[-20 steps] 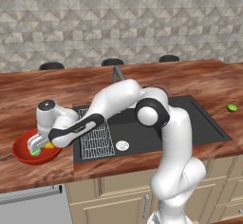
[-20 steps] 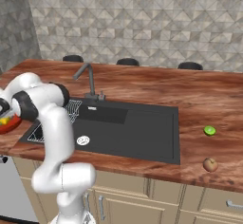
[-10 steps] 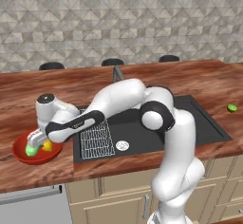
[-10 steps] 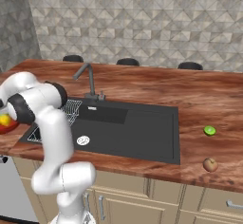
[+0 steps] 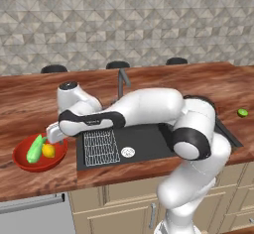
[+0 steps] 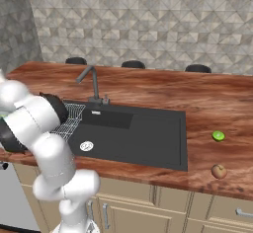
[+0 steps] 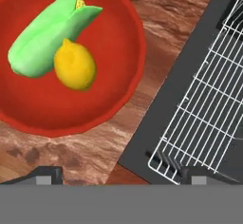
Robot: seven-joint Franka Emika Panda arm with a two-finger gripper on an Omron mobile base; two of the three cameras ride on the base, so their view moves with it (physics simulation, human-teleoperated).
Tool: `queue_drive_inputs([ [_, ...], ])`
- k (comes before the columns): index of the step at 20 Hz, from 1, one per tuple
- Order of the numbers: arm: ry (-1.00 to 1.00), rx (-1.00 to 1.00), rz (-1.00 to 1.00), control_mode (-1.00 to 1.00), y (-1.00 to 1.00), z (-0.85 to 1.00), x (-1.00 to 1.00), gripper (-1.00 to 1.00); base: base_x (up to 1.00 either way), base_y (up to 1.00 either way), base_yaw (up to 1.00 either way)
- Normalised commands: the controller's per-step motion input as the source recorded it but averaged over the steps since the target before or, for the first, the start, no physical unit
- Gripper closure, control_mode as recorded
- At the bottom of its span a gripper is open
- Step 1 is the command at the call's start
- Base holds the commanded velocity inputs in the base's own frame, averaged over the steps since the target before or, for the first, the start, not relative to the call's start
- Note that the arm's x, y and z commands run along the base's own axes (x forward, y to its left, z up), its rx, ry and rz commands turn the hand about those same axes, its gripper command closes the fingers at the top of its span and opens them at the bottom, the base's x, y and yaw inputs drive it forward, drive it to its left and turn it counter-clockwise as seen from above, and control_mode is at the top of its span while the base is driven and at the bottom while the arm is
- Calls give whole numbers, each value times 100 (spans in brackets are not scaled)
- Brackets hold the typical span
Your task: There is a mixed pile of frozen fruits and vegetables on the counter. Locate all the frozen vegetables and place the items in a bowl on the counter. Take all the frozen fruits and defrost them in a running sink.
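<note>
1. We see a glossy red bowl point(image 7: 118, 99), smooth like plastic.
2. The counter point(image 5: 30, 99) looks like polished reddish wood grain.
3. We take the sink point(image 6: 148, 138) for matt black, with a thin wire rack point(image 7: 209, 118) inside.
4. The wall point(image 5: 124, 25) looks like rough stone tile.

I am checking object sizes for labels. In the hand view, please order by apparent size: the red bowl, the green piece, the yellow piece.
1. red bowl
2. green piece
3. yellow piece
Both pieces lie inside the bowl, so nearness hardly affects this order.

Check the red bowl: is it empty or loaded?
Loaded: the red bowl holds the green piece and the yellow piece, touching.
</note>
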Motion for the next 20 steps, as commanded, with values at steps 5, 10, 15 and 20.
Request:
queue_drive_inputs([
  [5, 1, 1, -11, -100, -94, 35, -23, -100, 0, 0, 0],
  [10, 0, -3, -11, -100, -98, 37, 0, -100, 0, 0, 0],
  [15, 0, -1, -12, -100, -96, 31, -1, -100, 0, 0, 0],
  [20, 0, 0, -11, -100, -93, 26, 0, -100, 0, 0, 0],
])
